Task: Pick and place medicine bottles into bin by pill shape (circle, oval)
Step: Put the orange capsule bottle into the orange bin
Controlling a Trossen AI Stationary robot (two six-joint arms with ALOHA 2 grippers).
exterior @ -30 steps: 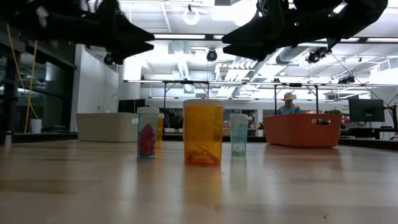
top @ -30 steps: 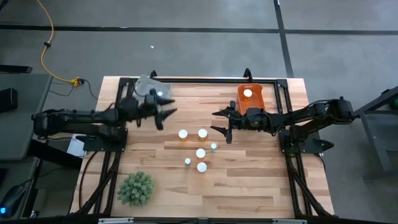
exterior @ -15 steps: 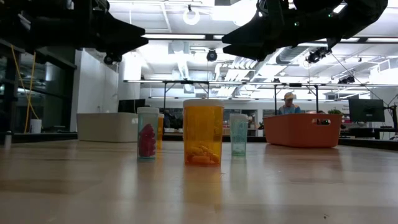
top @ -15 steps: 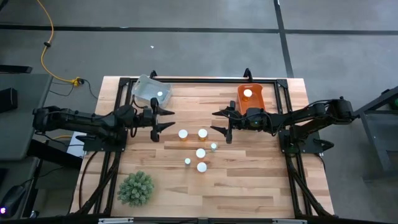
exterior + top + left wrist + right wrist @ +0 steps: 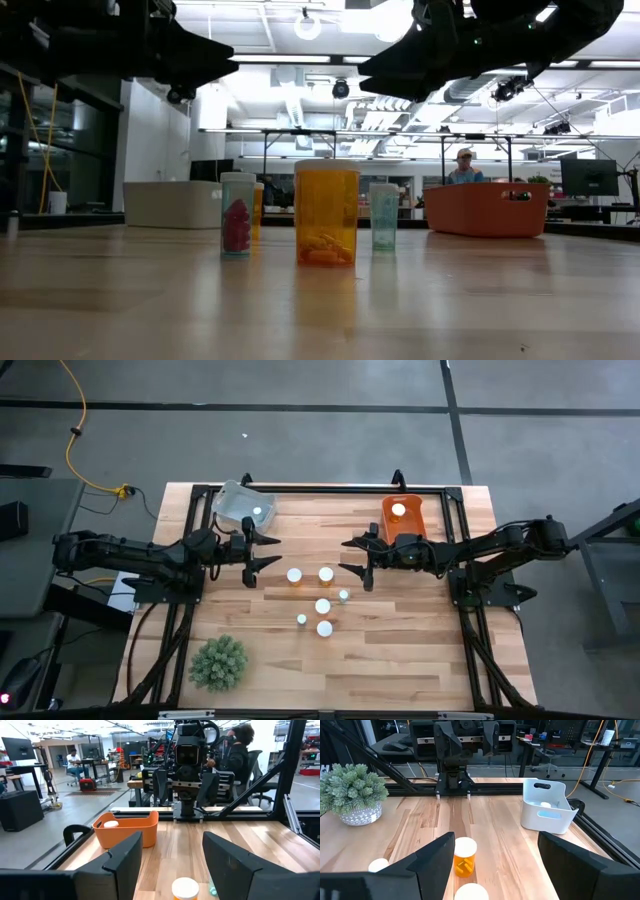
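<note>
Six medicine bottles (image 5: 322, 605) stand clustered mid-surface, between the two tools — one more lies in the orange bin (image 5: 401, 521), another in the clear bin (image 5: 243, 506). Left tool (image 5: 270, 551) and right tool (image 5: 352, 557) hover either side of the cluster, both spread, empty.

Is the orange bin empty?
No. The orange bin already holds one bottle; its white cap shows inside from above.

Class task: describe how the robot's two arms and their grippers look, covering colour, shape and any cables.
Both arms are black and slender, built of jointed segments. The left gripper and right gripper each end in two dark, flat, tapering fingers. Thin black cables run along the links. No markings can be made out.
</note>
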